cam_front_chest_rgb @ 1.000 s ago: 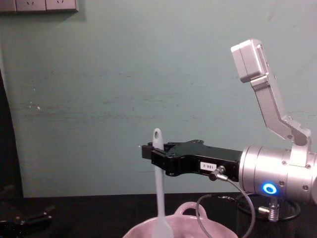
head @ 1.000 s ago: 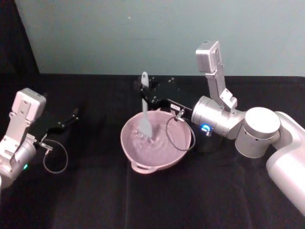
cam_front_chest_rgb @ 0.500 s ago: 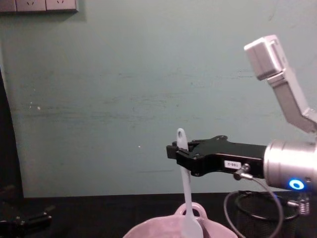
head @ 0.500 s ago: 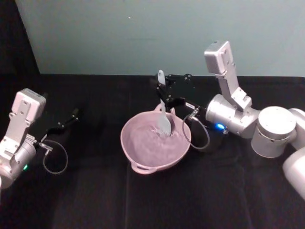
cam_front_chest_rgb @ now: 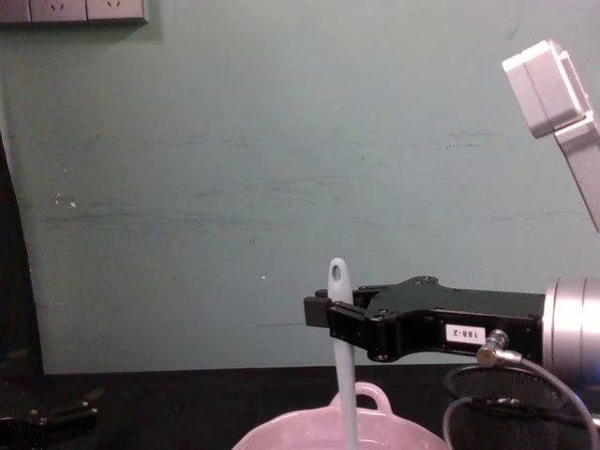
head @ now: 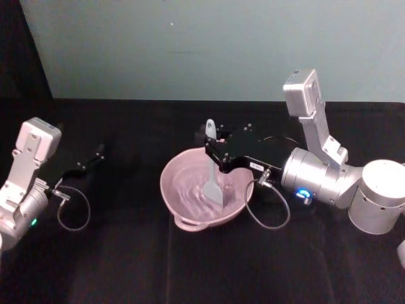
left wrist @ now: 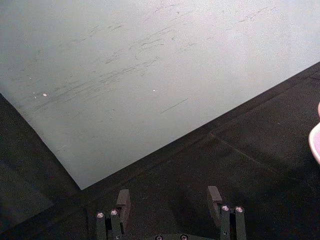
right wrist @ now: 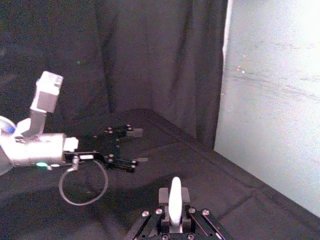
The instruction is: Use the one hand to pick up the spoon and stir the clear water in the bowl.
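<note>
Pink bowl (head: 166, 189) holds clear water (head: 187, 187) and spoon (head: 212, 183) (right pincer (head: 211, 149) clamps it).

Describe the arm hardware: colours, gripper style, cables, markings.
Both arms: silver cylindrical wrists, black two-fingered grippers, a pale grey camera box on an angled silver bracket, a looped grey cable at the wrist. The right gripper carries a small white number label; its wrist has a blue ring light. Behind the left gripper sits a small green light.
</note>
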{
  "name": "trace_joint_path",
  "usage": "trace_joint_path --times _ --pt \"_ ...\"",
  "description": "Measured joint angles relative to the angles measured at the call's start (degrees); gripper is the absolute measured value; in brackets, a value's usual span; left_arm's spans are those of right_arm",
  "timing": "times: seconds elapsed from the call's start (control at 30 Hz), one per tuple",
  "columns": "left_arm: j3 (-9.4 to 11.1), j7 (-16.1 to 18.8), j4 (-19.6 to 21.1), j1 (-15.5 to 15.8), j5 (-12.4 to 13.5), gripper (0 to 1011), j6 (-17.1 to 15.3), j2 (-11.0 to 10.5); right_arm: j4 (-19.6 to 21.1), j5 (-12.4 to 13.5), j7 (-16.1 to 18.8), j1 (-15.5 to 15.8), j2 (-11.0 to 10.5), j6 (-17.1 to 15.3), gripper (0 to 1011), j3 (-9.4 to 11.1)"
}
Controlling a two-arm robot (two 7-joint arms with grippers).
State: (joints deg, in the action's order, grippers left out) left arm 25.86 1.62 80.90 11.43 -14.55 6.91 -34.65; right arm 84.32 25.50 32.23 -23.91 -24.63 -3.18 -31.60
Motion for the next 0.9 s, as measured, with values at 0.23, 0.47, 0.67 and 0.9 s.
trace_joint_path --times 0.23,0.47,0.67,0.9 --pt "0.0 0.0 0.0 0.0 0.0 1011 0.0 0.0 1.1 2.2 0.6 1.1 0.7 -0.6 121 0.1" --pt "0.0 0.0 0.0 0.0 0.0 1011 0.0 0.0 -3.2 2.9 0.3 -0.3 4.2 1.6 121 -0.3" --pt "0.0 0.0 0.0 0.0 0.0 1011 0.0 0.0 -9.0 1.7 -1.1 -3.0 7.9 4.8 121 -0.4" --pt "0.0 0.0 0.0 0.0 0.0 1011 0.0 0.0 -15.1 -1.2 -3.8 -5.8 11.1 7.6 121 0.2"
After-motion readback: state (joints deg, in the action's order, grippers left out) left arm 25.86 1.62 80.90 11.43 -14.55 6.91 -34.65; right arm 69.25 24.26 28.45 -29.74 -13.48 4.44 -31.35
